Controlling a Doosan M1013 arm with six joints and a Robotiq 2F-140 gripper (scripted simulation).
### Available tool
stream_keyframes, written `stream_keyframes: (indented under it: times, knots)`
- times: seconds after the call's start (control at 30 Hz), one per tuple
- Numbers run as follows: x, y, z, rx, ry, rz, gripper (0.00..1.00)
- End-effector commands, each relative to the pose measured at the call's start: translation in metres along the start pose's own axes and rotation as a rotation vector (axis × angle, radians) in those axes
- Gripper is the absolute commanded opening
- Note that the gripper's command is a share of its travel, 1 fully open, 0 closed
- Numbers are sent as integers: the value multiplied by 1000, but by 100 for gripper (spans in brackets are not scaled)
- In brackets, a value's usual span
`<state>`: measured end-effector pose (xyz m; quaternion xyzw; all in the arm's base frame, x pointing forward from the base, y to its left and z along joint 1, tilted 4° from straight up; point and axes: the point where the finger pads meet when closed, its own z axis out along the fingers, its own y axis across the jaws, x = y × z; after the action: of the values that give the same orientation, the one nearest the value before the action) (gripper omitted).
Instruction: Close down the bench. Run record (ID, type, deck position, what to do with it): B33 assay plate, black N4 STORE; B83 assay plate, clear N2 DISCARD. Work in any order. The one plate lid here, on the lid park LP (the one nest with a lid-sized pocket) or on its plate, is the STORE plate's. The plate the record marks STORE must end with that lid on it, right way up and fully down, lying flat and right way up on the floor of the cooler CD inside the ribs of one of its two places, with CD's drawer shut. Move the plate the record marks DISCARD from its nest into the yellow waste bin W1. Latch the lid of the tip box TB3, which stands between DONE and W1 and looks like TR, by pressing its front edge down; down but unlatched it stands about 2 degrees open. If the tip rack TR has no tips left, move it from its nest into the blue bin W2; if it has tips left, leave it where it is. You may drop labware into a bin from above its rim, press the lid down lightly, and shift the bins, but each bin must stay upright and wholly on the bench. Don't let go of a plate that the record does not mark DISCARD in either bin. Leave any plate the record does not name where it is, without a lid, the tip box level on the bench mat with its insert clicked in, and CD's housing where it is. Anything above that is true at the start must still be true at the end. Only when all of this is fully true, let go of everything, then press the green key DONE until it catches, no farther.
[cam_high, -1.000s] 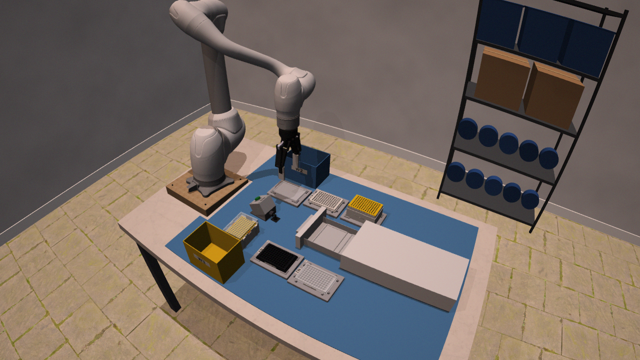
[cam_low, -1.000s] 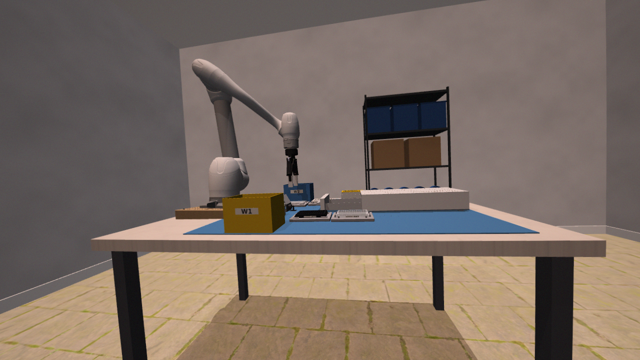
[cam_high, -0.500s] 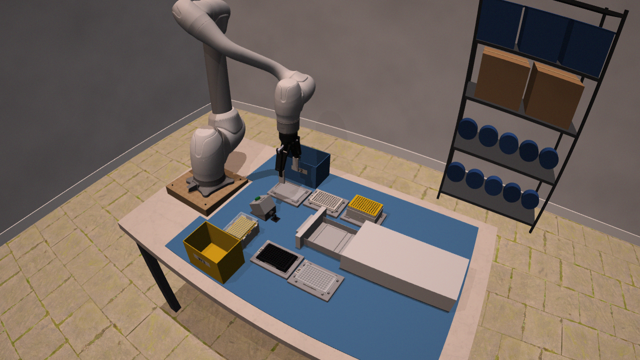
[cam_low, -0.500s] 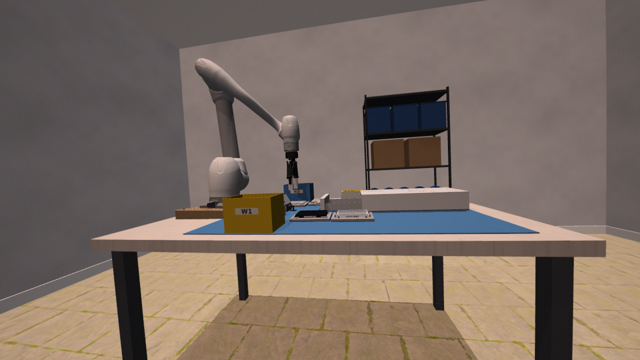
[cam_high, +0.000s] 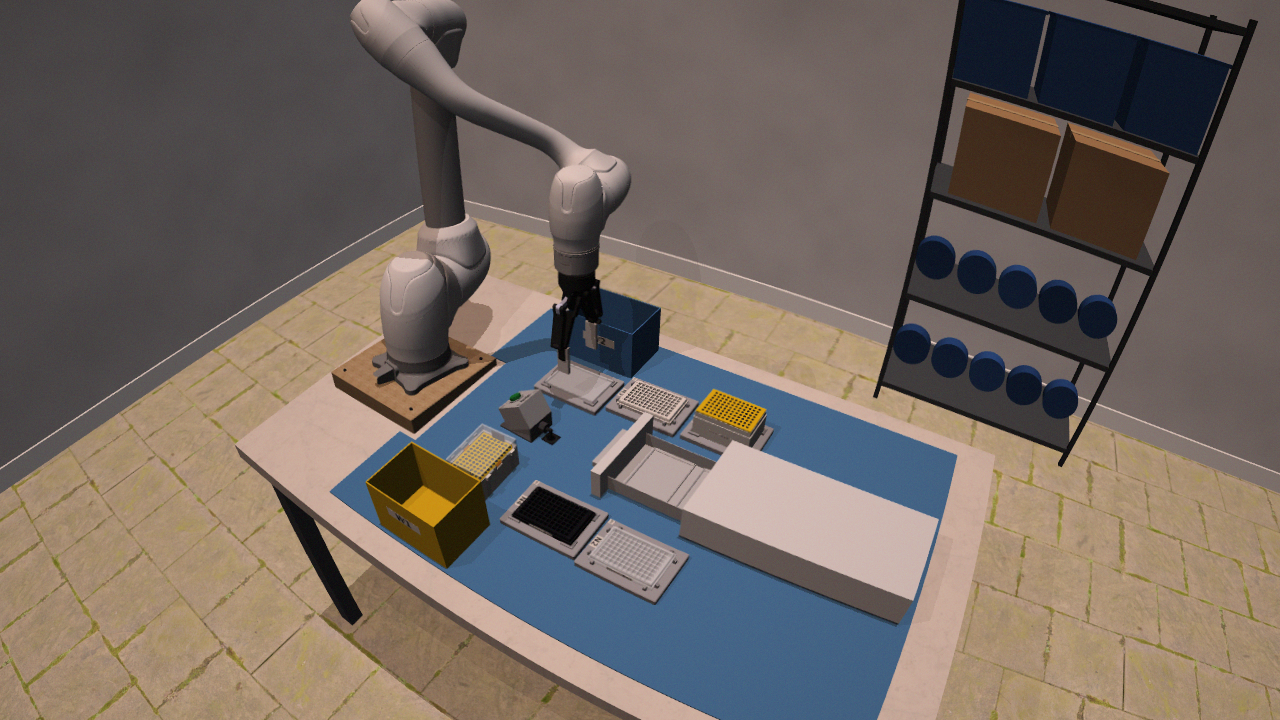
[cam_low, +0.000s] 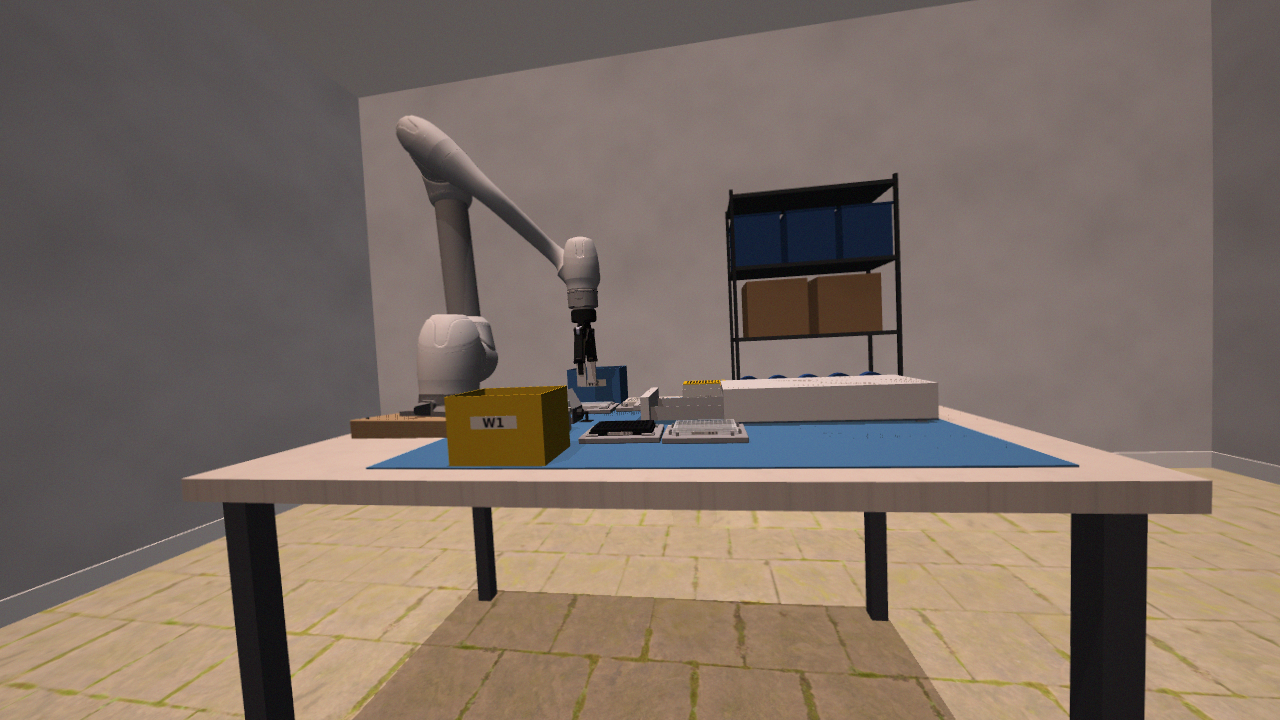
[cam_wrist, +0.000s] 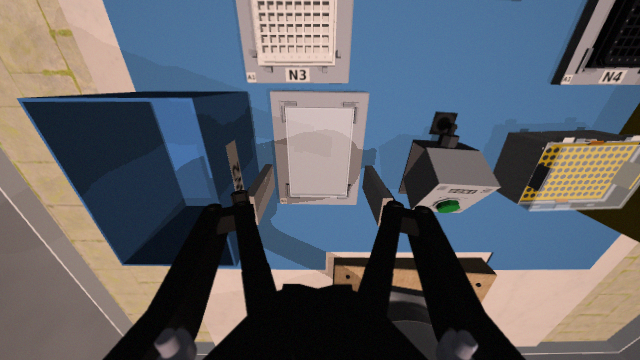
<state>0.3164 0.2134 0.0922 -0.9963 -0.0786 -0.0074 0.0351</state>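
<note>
We see a tabletop (cam_high: 295, 429) with a blue mat (cam_high: 760, 617) and the arm's wooden base (cam_high: 353, 380); on the mat: yellow bin (cam_high: 427, 503), blue bin (cam_high: 626, 333), plate nests, long white cooler (cam_high: 810, 528).

"W1" stands on the yellow bin (cam_low: 506, 426); "N3" (cam_wrist: 297, 75) and "N4" (cam_wrist: 612, 76) mark nest plates.
</note>
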Motion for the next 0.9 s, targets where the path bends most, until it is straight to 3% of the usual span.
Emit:
stream_keyframes:
  times: [0.0, 0.87]
  knots:
    - [0, 0, 5, 0, 0, 0, 66]
    - [0, 0, 34, 0, 0, 0, 66]
